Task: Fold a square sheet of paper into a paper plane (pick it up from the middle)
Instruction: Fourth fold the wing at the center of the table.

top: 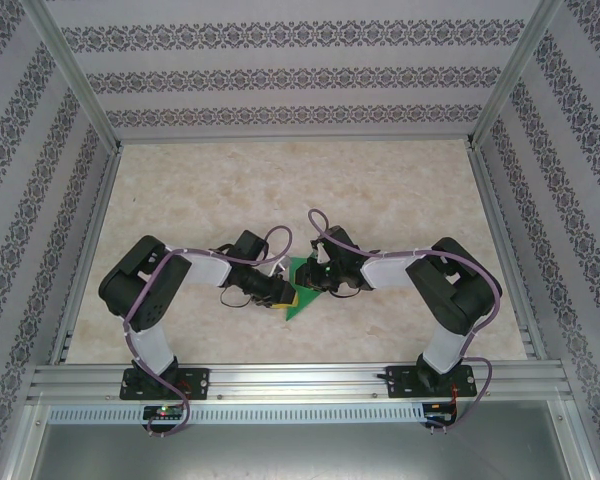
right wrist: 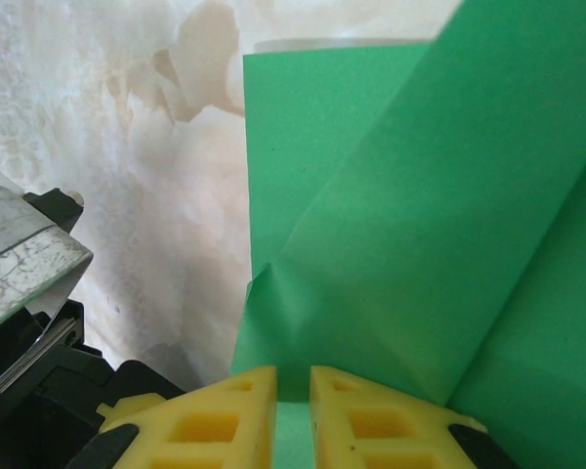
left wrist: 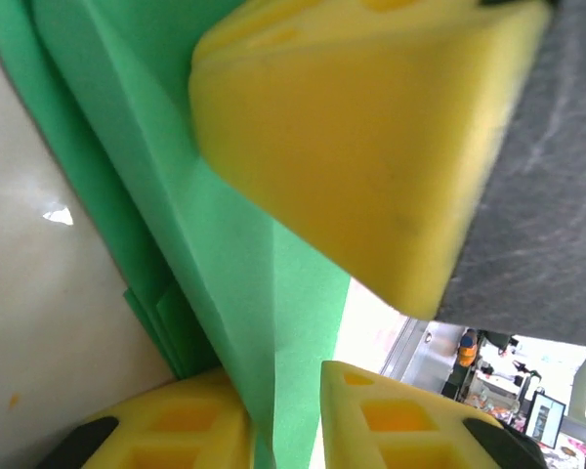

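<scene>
The square sheet of paper point(top: 305, 302), bright green and folded into several layers, lies at the table's middle between both grippers. My left gripper point(top: 284, 294) reaches it from the left. In the left wrist view the folded paper point(left wrist: 225, 274) runs between that gripper's point(left wrist: 285, 376) yellow fingers, resting against the left finger point(left wrist: 176, 430) with a gap to the other one. A yellow finger point(left wrist: 352, 147) of the right gripper fills the top there. My right gripper point(top: 316, 280) comes from the right. Its fingertips point(right wrist: 293, 376) pinch the creased edge of the paper point(right wrist: 400, 215).
The beige marbled tabletop point(top: 280, 190) stretches free behind the arms. Aluminium rails point(top: 90, 250) and patterned walls bound it at the sides and back. Part of the left arm's black and grey body point(right wrist: 29, 293) stands close at the lower left of the right wrist view.
</scene>
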{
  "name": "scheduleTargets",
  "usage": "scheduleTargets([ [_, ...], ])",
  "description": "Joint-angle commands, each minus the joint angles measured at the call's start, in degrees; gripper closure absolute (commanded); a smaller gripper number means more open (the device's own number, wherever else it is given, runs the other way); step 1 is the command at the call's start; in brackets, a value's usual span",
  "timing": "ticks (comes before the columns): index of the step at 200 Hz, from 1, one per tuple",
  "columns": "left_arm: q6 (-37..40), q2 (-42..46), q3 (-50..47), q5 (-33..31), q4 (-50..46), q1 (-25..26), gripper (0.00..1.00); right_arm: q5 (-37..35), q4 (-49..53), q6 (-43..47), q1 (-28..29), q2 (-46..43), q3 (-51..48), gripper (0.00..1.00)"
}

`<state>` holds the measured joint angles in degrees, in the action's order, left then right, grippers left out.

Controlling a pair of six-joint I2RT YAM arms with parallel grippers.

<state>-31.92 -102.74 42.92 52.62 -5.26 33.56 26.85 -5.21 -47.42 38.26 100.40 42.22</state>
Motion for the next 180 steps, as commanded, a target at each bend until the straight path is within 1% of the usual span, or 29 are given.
scheduleTargets([
  [1, 1.69, 0.05, -0.34, -5.16, -2.85, 0.72, 0.74, -4.71, 5.16, 1.79, 0.40, 1.55, -0.56, 0.82],
  [9, 1.47, 0.72, -0.48, -5.29, -3.27, 0.77, 0.73, -4.62, 5.13, 1.68, 0.49, 1.71, -0.42, 0.82],
  [19, 1.21, 1.75, -1.02, -5.49, -3.16, 0.76, 0.66, -4.49, 5.15, 1.88, 0.63, 1.82, -0.20, 0.82],
  [38, 0.35, 4.40, -2.15, -7.23, -3.59, 0.72, 0.67, -4.70, 5.21, 1.98, 0.98, 2.04, 0.04, 0.82],
  [63, -2.20, 9.81, -3.61, -11.03, -4.06, 0.79, 0.62, -4.79, 5.04, 1.89, 1.28, 2.61, 0.06, 0.83],
  [76, -2.21, 13.16, -3.70, -13.67, -7.12, 0.80, 0.60, -5.00, 5.04, 1.89, 1.42, 2.58, -0.16, 0.83],
  [85, -2.65, 15.52, -4.07, -15.11, -7.90, 0.78, 0.62, -5.26, 4.96, 1.80, 1.55, 2.52, -0.44, 0.83],
  [97, -4.62, 18.42, -4.79, -16.98, -6.89, 0.79, 0.73, -5.32, 4.45, 1.72, 1.47, 2.65, -0.77, 0.83],
  [120, -10.85, 20.66, -6.40, -14.89, 0.68, 0.86, 0.86, -5.56, 4.23, 1.90, 1.65, 3.17, -1.00, 0.83],
  [131, -12.77, 19.77, -6.29, -12.75, 3.96, 0.97, 0.87, -5.58, 4.08, 1.89, 1.78, 3.22, -1.16, 0.83],
  [144, -13.28, 17.95, -4.99, -11.92, 4.72, 1.41, 0.90, -5.76, 3.72, 1.85, 1.75, 3.14, -1.50, 0.83],
  [156, -14.03, 16.24, -4.38, -11.85, 5.99, 1.70, 0.90, -5.85, 3.68, 1.80, 1.77, 3.20, -1.66, 0.83],
  [171, -16.32, 13.27, -4.19, -9.17, 10.49, 2.02, 0.89, -5.93, 3.63, 1.85, 1.80, 3.38, -1.78, 0.83],
  [180, -16.80, 11.49, -3.43, -8.32, 11.03, 2.35, 0.89, -6.01, 3.47, 1.80, 1.81, 3.46, -1.87, 0.83],
])
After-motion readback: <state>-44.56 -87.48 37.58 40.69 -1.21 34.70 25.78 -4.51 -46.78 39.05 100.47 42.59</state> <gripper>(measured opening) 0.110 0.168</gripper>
